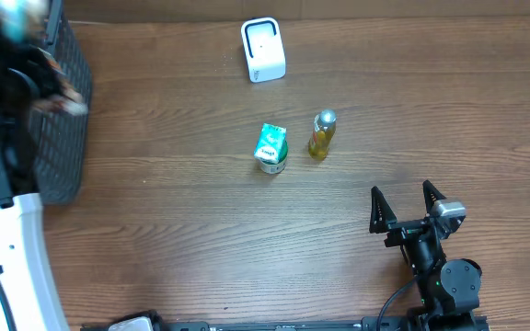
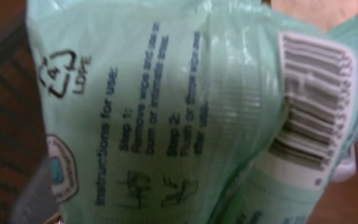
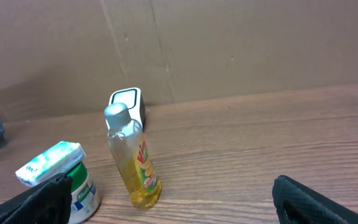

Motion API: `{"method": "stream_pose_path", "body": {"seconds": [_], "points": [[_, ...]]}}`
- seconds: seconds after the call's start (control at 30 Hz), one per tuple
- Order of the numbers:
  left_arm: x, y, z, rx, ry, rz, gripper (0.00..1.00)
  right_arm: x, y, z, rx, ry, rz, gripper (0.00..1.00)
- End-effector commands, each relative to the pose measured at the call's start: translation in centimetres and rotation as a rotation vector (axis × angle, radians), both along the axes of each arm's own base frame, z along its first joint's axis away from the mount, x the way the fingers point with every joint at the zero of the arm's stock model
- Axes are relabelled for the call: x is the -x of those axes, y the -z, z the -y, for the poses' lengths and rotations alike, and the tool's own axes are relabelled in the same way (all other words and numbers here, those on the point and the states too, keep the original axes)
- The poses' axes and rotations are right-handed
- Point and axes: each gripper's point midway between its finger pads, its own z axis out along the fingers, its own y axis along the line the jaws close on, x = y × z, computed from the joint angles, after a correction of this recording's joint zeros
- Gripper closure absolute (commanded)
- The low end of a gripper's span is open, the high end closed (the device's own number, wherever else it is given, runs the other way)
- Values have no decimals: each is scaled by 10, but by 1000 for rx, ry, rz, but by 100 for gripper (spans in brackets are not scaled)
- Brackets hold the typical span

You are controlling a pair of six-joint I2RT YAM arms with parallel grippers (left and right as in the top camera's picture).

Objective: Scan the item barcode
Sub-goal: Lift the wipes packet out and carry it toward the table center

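Green plastic packet (image 2: 160,93) fills the left wrist view, barcode (image 2: 309,106) on its right. The left gripper's clamped on it. Right gripper (image 1: 401,193) is spread wide, empty, near the desk's (image 1: 201,230) front-right corner.

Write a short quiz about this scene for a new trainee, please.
1. True or false: the right gripper is open.
2. The yellow bottle is: A) upright B) lying on its side C) upside down.
3. Fill in: in the left wrist view, the green pack shows a printed ____ on its right part.
Key: 1 true; 2 A; 3 barcode.
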Motion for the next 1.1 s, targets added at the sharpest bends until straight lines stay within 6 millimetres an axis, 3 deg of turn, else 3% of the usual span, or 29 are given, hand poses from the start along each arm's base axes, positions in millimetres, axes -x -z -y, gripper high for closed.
{"method": "stream_pose_path", "body": {"seconds": [0.0, 0.33, 0.57, 0.8, 1.07], "points": [[4, 36, 43, 158, 40, -120, 96, 0, 2, 2, 7, 9, 4, 0], [4, 165, 130, 195, 236, -535, 96, 0, 2, 2, 7, 9, 4, 0], [5, 240, 167, 152, 293, -733, 96, 0, 2, 2, 7, 9, 4, 0], [0, 288, 183, 129, 283, -841, 92, 0, 2, 2, 7, 9, 4, 0], [-6, 318, 185, 113, 274, -894, 93, 0, 2, 2, 7, 9, 4, 0]]}}
